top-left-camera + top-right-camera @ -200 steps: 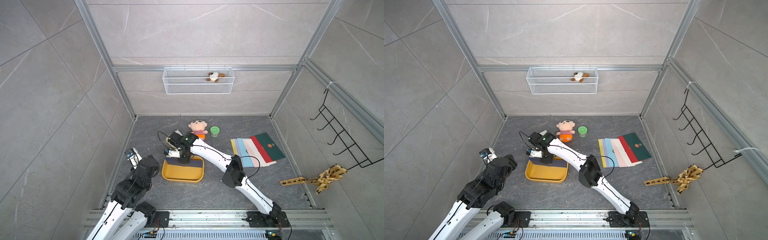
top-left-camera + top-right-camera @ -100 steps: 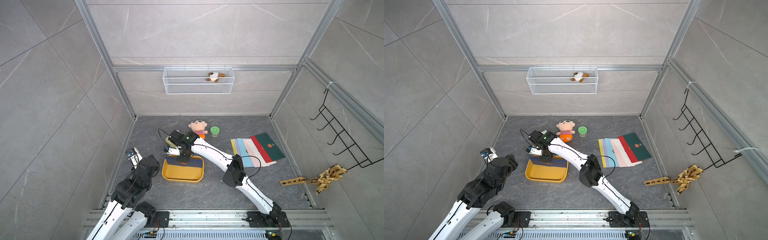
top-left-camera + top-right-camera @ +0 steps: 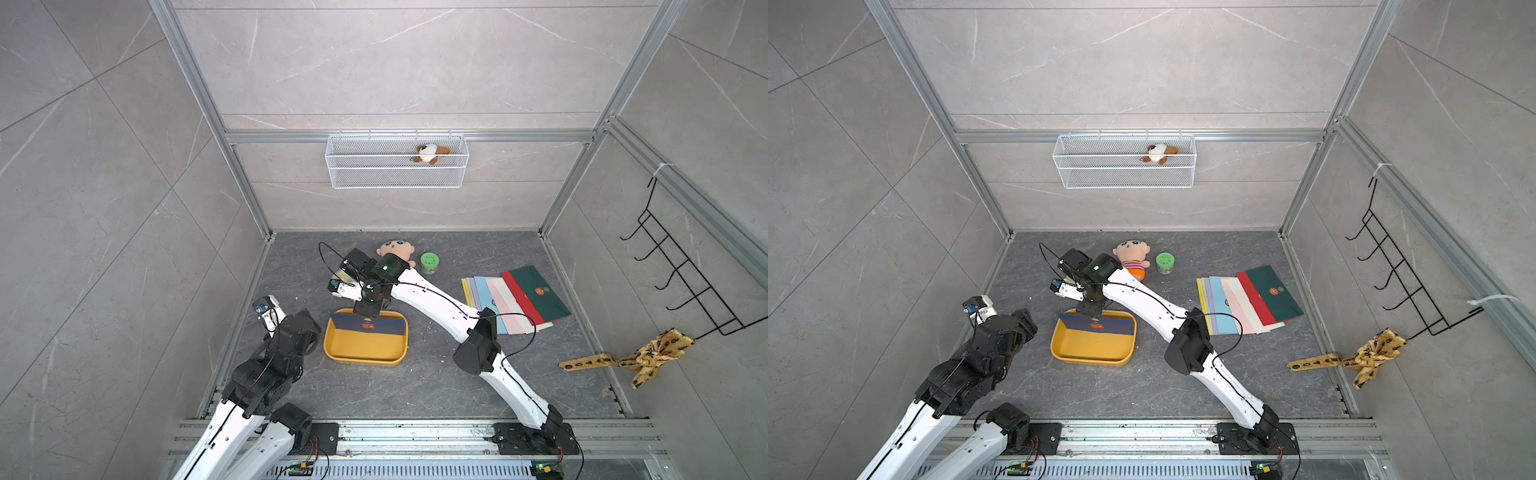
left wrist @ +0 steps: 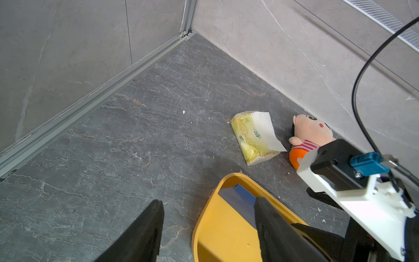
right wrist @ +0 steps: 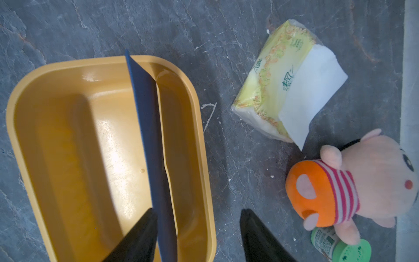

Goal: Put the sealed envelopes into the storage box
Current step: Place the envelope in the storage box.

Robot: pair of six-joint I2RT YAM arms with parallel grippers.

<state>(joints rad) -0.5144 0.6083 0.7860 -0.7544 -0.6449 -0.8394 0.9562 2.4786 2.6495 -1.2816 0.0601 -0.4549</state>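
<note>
Right fingers (image 5: 136, 238) wide beside navy envelope (image 5: 149, 140) tilted in storage box (image 5: 34, 136); left fingers (image 4: 140, 231) wide

We find one envelope (image 3: 368, 326) leaning inside the storage box (image 3: 361, 351); behind the box lie the tissue pack (image 5: 272, 90) and doll (image 3: 394, 249), with the remaining envelopes (image 3: 517, 297) fanned to its right

The storage box (image 3: 361, 347), a shallow mustard-yellow tray with rounded corners, sits on the grey floor. 1 navy envelope (image 3: 386, 325) stands in it on a long edge, tilted back against the far wall, a small red seal on its face. Well apart, to the right, the other envelopes (image 3: 505, 299) lie flat in an overlapping fan of yellow, lilac, blue, pink, cream and red. A dark green envelope (image 3: 530, 282) lies on top, seal up.
</note>
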